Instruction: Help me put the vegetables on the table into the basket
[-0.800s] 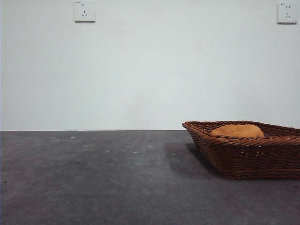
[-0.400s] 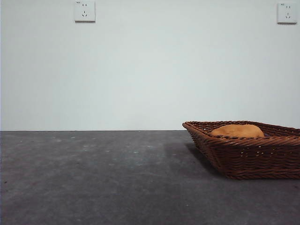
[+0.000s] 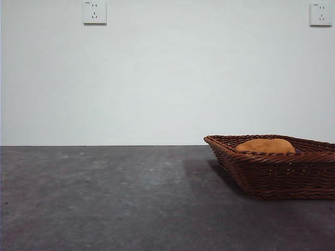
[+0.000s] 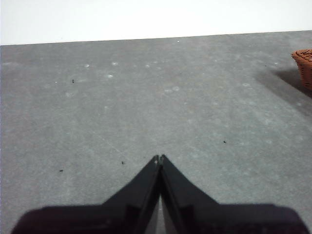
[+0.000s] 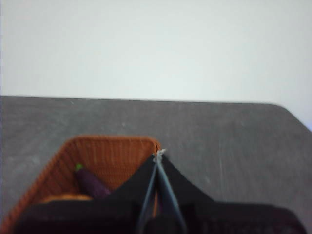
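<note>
Basket [image 3: 277,175]: you see dark reddish-brown wicker in tight woven rows with a braided rim; from the right wrist camera its inside reads lighter orange-brown.
Tuber [image 3: 264,146]: you see a plain orange-brown skin, showing just above the basket's rim.
Eggplant [image 5: 91,183]: you see dark purple with a small bright green stem end, inside the basket.
Table [image 3: 104,198]: you see dark grey, mottled and matte, with pale flecks and a few black specks; a darker shadow lies just beside the basket.
Wall [image 3: 157,78]: you see plain pale grey-white behind the basket.
Sockets [image 3: 95,12]: you see white plates, high above the basket.
Left gripper [image 4: 159,158]: you see plain black.
Right gripper [image 5: 159,155]: you see plain black.
</note>
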You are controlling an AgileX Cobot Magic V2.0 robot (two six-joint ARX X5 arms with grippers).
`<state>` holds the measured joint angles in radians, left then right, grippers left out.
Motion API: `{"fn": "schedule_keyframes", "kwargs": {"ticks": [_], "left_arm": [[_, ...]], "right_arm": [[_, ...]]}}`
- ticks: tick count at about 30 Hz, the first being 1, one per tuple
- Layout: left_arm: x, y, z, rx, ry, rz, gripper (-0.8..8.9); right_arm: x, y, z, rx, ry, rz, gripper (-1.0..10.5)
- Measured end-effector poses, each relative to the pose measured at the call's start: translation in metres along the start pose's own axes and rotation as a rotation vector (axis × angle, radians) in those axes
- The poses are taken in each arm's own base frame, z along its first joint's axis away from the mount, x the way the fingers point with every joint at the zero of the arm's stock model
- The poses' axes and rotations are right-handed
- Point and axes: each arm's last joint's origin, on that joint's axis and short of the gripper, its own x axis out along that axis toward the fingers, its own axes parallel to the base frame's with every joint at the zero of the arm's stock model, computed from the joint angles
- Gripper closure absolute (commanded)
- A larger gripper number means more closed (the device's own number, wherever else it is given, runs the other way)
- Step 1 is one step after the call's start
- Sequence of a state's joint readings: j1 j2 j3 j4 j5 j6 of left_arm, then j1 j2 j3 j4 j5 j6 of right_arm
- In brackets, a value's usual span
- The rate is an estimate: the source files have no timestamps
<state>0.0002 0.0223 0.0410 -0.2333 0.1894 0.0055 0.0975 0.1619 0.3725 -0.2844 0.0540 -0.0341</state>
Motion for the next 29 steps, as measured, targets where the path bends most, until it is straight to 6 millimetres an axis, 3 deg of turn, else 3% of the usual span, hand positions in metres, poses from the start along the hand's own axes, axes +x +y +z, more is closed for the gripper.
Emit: {"fn": "schedule_keyframes", "kwargs": {"ticks": [6,11,17,29], "left_arm": [[0.000,0.000,0.000,0.000,0.000,0.000,8.17],[0.000,0.000,0.000,0.000,0.000,0.000,8.17],[0.000,0.000,0.000,0.000,0.000,0.000,8.17],[0.000,0.000,0.000,0.000,0.000,0.000,8.17]], "right_arm": [[0.008,0.000,-0.052,0.047,0.075,-0.073,9.5],[0.013,0.000,-0.077,0.078,0.097,-0.101,9.5],[0.017,0.001,-0.093,0.079,0.146,-0.101,9.5],[0.017,0.001,-0.093,0.083,0.142,-0.101,9.5]]}}
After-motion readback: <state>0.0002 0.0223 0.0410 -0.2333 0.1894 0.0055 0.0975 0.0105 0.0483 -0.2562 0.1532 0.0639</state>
